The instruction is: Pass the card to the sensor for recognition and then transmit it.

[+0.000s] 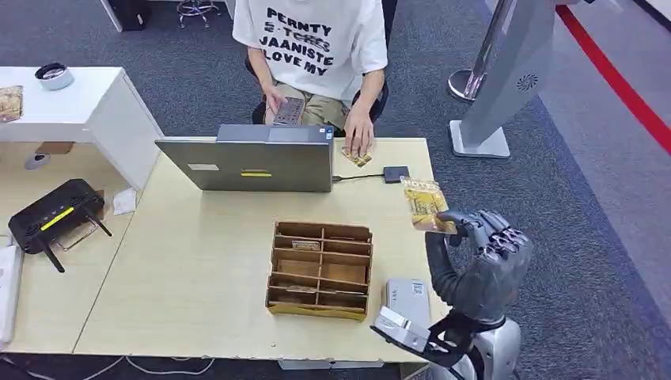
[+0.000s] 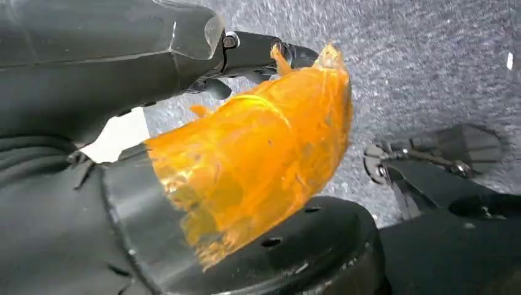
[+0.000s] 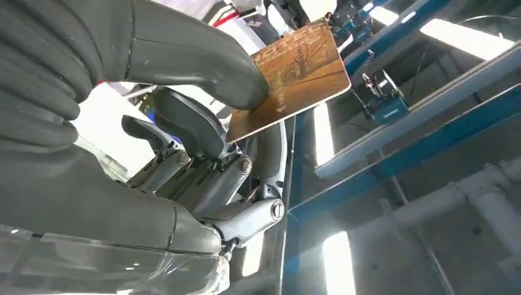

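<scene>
My right hand (image 1: 484, 257) is raised beyond the table's right edge and pinches a yellow-brown printed card (image 1: 427, 205) between thumb and fingers. The card stands tilted above the table's right side. In the right wrist view the card (image 3: 293, 75) sits under the thick grey thumb (image 3: 196, 58), with the darker fingers behind it. A small black sensor box (image 1: 396, 174) lies on the table just beyond the card, cabled to the grey laptop (image 1: 253, 162). My left hand (image 2: 258, 52) hangs over grey carpet with a finger stretched out and nothing in it.
A person sits at the table's far side, one hand holding a flat grey device, the other resting on a card (image 1: 358, 155) on the table. A wooden compartment tray (image 1: 320, 269) stands mid-table. A white device (image 1: 407, 299) lies near the front edge. A black router (image 1: 55, 214) is at the left.
</scene>
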Action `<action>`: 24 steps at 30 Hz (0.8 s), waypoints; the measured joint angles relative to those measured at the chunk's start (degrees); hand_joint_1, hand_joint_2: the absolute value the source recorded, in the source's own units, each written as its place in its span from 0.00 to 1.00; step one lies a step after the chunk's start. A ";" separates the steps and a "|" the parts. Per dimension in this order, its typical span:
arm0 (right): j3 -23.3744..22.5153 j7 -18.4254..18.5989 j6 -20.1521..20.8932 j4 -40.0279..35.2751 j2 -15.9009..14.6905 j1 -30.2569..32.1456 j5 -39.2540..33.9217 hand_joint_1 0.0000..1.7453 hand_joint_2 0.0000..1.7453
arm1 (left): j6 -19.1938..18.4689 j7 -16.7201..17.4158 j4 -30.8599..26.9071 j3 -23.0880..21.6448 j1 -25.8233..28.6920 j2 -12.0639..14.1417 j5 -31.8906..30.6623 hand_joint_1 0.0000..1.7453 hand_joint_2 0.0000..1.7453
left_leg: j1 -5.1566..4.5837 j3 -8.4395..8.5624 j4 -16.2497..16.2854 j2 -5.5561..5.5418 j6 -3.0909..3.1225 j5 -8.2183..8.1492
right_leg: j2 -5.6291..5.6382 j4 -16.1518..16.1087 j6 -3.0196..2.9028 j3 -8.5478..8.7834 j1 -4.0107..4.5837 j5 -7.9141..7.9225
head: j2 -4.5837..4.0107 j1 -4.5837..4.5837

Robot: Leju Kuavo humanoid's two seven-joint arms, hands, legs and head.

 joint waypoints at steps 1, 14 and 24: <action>-0.04 0.31 0.02 0.09 0.00 -0.39 0.48 1.00 1.00 | -0.44 -0.24 0.00 0.29 0.05 0.11 0.26 0.00 0.00 | 0.00 -0.02 0.00 0.00 0.00 0.00 | 0.00 0.00 0.00 0.00 0.00 0.00 | 0.00 0.02; 4.93 19.20 0.02 15.61 -3.16 -18.95 14.24 1.00 1.00 | 2.55 2.38 -0.02 -1.32 -1.17 0.68 -9.83 0.00 0.00 | -0.01 0.00 0.00 -0.01 -0.05 0.16 | -0.01 0.01 0.00 0.04 -0.01 0.14 | 0.00 0.04; 11.80 28.40 0.02 35.41 -7.06 -34.26 21.26 1.00 1.00 | 2.05 2.27 -0.02 -3.69 -1.83 0.35 -12.22 0.00 0.00 | 0.00 0.03 0.02 0.10 -0.09 0.19 | 0.09 0.01 -0.08 -0.01 0.01 0.20 | 0.00 0.02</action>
